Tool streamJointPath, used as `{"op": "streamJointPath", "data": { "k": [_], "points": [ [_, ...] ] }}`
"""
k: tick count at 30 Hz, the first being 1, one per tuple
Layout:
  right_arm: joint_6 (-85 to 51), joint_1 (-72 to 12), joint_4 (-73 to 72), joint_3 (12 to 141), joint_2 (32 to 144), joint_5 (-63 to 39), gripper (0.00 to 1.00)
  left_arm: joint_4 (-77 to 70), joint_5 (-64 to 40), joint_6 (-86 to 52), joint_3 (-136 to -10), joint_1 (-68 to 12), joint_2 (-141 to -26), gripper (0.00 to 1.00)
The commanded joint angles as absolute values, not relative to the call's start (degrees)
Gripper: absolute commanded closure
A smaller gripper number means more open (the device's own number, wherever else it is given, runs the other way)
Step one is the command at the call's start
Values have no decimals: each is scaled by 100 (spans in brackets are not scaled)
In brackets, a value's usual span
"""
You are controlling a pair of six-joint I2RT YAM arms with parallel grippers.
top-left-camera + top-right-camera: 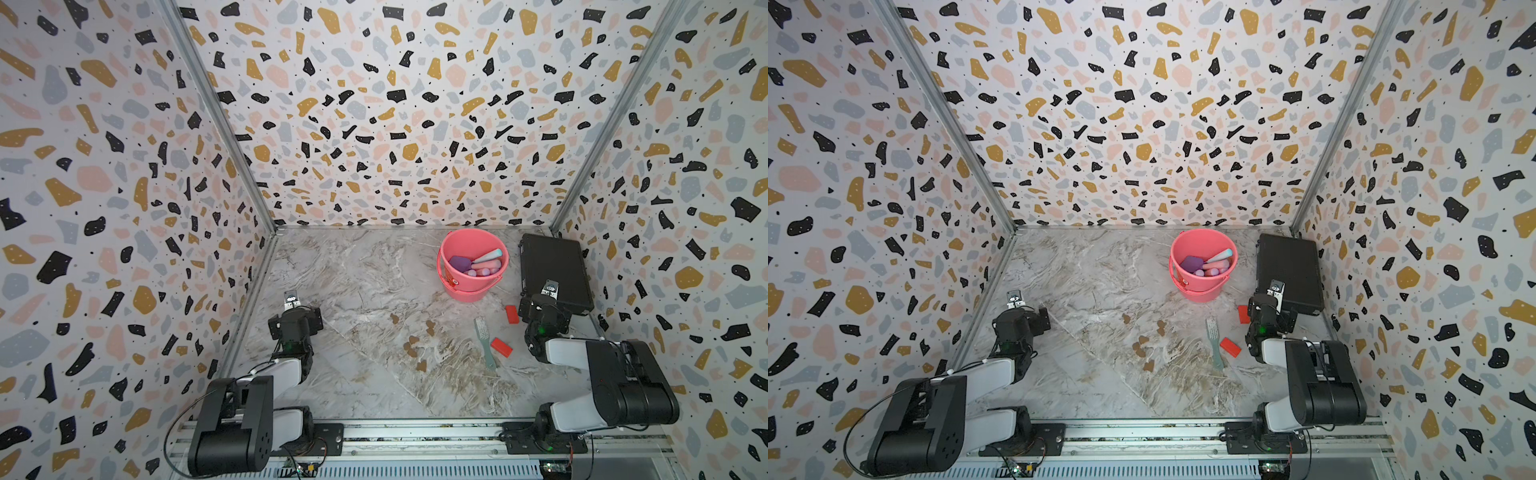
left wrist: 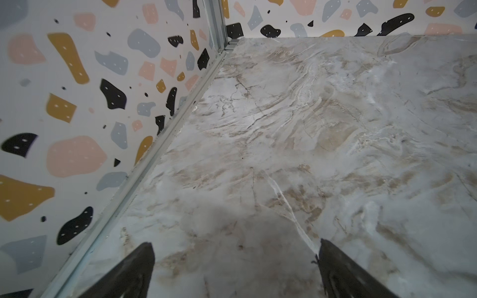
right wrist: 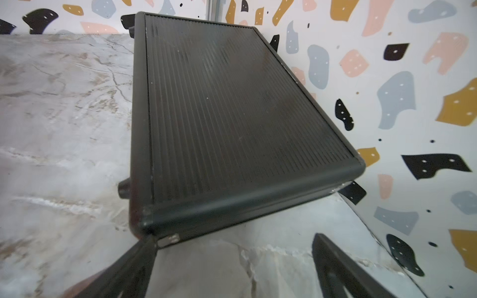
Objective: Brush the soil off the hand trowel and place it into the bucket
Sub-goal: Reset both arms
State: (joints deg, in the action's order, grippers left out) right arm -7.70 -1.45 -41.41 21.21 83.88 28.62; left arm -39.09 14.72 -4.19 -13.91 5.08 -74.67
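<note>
Left end effector (image 2: pixel 235 247) and right end effector (image 3: pixel 233 240) gape empty; soil (image 1: pixel 411 347) dots the counter (image 1: pixel 353 270) (lower left of the bucket (image 1: pixel 465 293)).

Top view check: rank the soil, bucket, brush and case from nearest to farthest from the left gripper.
From the left gripper, in a top view:
1. Soil: blobs mid-table, nearest.
2. Bucket, toward the back, and brush, lying near the right arm: too close to call.
3. Case: far right corner, against the wall.
</note>
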Motion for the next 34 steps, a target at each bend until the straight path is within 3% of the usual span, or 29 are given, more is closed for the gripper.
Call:
{"op": "streamJointPath", "data": {
  "k": [1,2,3,5,6,7,9,10,34],
  "points": [
    [-394,-129,-5868,1733,8815,1770,1,-5234,112,-704,-1537,737,-8240,1],
    [-412,-132,-6011,1630,8819,1749,1,-5657,-45,-666,-1523,738,-8606,1],
    [-553,-125,-5182,1766,8485,1770,1,-6132,-204,-623,-1492,738,-8864,1],
    [-418,-92,-5899,1737,8855,1756,1,-5326,-373,-549,-1665,756,-8573,1],
    [-518,-96,-5348,1827,8654,1758,1,-4942,-414,-477,-1791,756,-8499,1],
    [-625,-86,-4950,1919,8527,1881,1,-5077,-371,-453,-1801,723,-8592,1],
    [-503,-97,-5662,1770,8749,1875,0,-5529,-407,-485,-1659,721,-8697,1],
    [-598,-96,-5149,1852,8550,1856,0,-5427,-426,-482,-1673,721,-8656,1],
    [-445,-97,-5344,1881,8684,1665,0,-5125,-541,-259,-1821,580,-8624,1]
  ]
}}
